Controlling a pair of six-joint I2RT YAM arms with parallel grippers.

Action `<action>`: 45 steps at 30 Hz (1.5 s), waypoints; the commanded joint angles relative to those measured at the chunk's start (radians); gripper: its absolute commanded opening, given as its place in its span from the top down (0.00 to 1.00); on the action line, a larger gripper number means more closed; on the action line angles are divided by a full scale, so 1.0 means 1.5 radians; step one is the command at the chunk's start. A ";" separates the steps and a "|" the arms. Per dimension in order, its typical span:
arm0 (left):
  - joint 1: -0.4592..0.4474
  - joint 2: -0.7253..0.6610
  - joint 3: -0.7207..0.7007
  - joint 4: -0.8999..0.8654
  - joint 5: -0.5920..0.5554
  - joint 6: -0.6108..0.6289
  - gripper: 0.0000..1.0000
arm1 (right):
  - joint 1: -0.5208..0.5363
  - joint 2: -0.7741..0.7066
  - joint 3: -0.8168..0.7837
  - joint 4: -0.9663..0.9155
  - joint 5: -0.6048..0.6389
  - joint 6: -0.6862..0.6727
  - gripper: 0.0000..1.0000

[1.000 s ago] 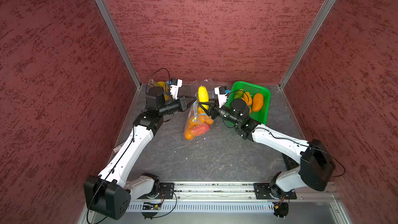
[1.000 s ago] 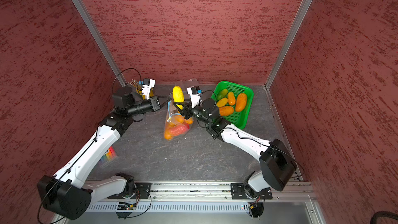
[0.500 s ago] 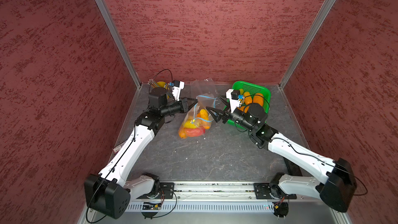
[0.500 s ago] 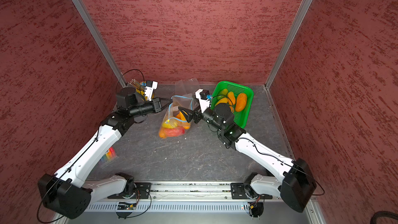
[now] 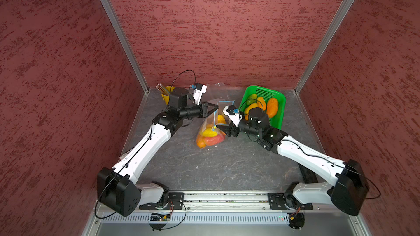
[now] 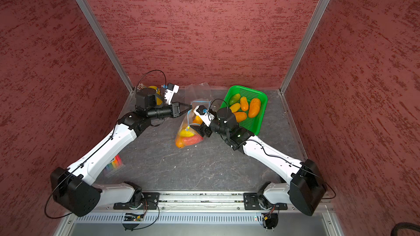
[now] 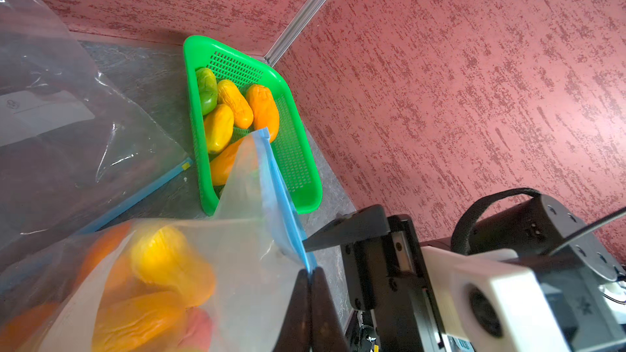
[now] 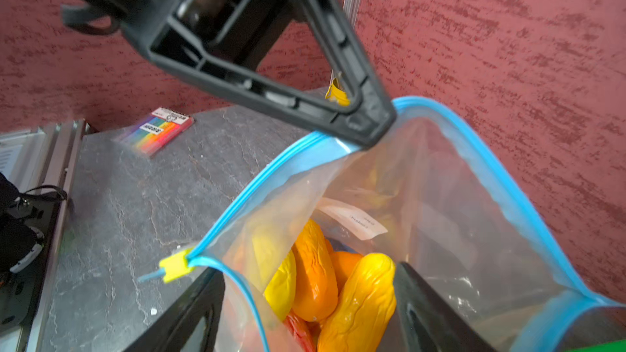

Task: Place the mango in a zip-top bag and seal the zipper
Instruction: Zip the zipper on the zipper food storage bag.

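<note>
The left tool (image 7: 310, 275) pinches the rim of the zip-top bag (image 8: 440, 181) to hold its mouth up. The right tool (image 8: 310, 270) stands wide at the mouth of the bag; the mango (image 8: 362, 296) lies inside, near the middle of the surface (image 5: 227, 166).

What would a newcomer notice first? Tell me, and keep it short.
The clear zip-top bag stuffed with yellow and orange mangoes, mid-table, its blue rim pinched by the shut left claw. The open right claw sits at its mouth. At back right, a bright green basket holds more mangoes.
</note>
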 commanded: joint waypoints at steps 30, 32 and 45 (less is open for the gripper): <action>0.015 -0.175 -0.105 0.043 -0.095 0.135 0.44 | -0.008 -0.071 0.004 0.069 -0.045 0.092 1.00; 0.003 -0.189 -0.130 0.065 -0.088 0.148 0.44 | -0.009 -0.070 0.005 0.069 -0.038 0.100 1.00; -0.027 -0.194 -0.215 0.156 0.007 0.246 0.59 | -0.026 -0.052 0.003 0.088 -0.048 0.117 1.00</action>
